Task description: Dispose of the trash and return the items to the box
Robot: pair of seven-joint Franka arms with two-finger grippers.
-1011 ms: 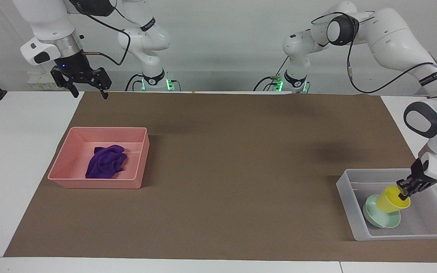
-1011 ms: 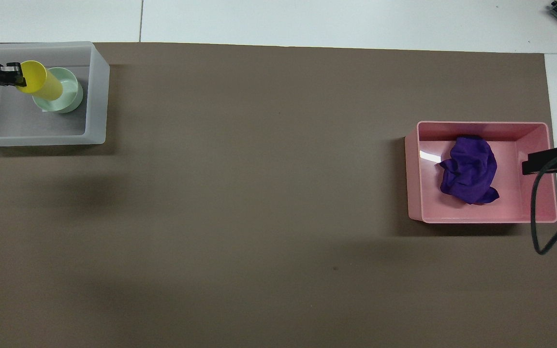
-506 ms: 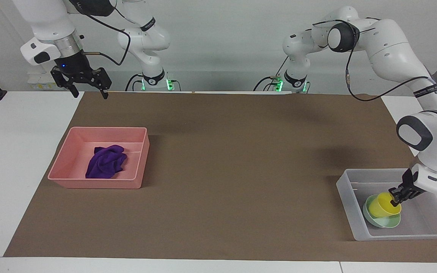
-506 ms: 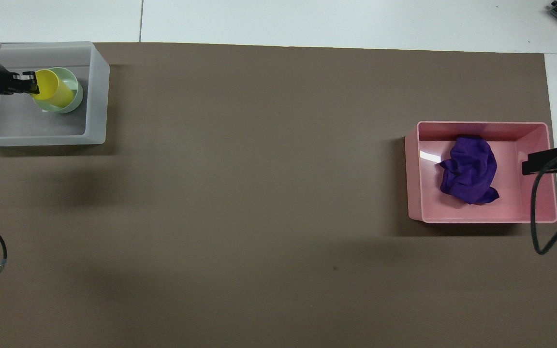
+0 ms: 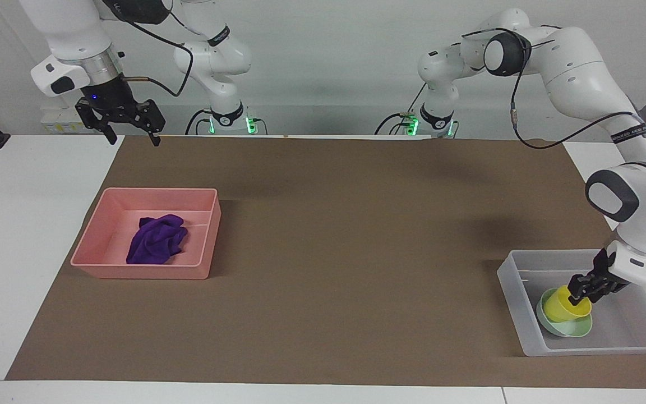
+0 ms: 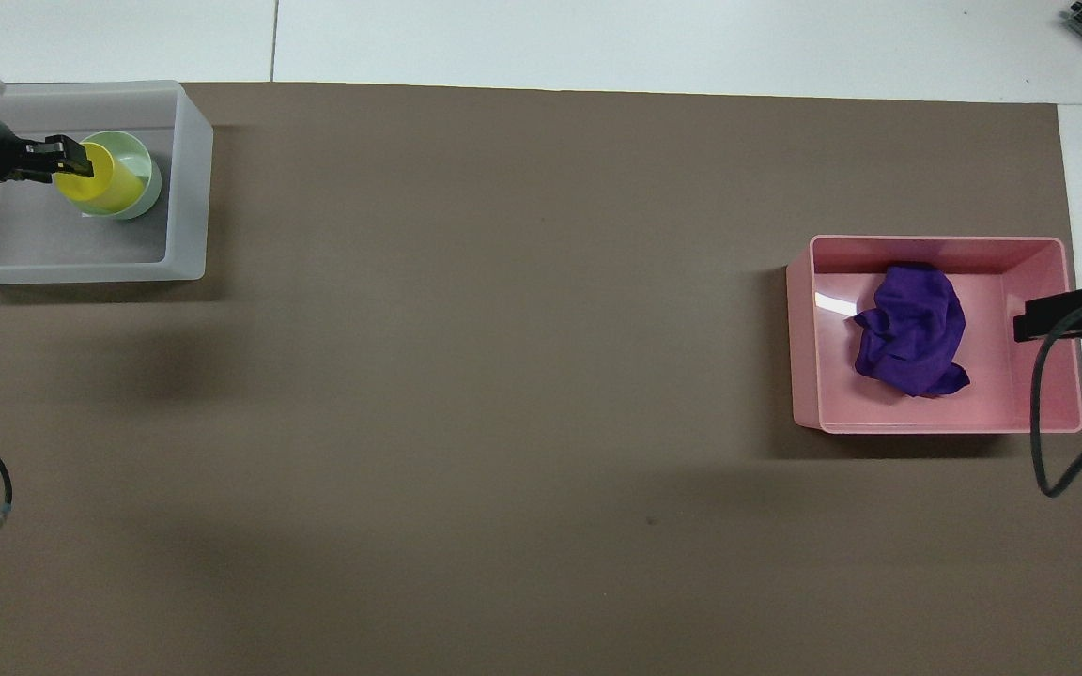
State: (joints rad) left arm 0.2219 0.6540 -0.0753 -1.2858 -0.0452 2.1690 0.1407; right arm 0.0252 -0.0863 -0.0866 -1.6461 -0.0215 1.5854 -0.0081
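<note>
The yellow cup (image 5: pixel 565 304) leans tilted inside the pale mint-green bowl (image 5: pixel 575 328), and both lie in the translucent box (image 5: pixel 516 303) at the left arm's end of the table. My left gripper (image 5: pixel 584 286) is down inside the box at the cup's rim, its fingers parted and open around that rim. From overhead the left gripper (image 6: pixel 71 160) covers the rim of the cup (image 6: pixel 114 188), which lies across the bowl (image 6: pixel 142 164). The purple rag (image 5: pixel 156 240) lies crumpled in the pink tray (image 5: pixel 143 272). My right gripper (image 5: pixel 127 132) waits open, raised above the mat's edge beside the pink tray.
The brown mat (image 5: pixel 345 252) covers most of the table between the pink tray (image 6: pixel 804 347) and the box (image 6: pixel 189 188). The right arm's black cable (image 6: pixel 1039 422) hangs over the tray's outer wall. Bare white tabletop (image 5: pixel 14 235) lies past the tray.
The left gripper lowered the cup into the bowl in the box, and its fingers have since spread at the rim. The right arm has stayed still.
</note>
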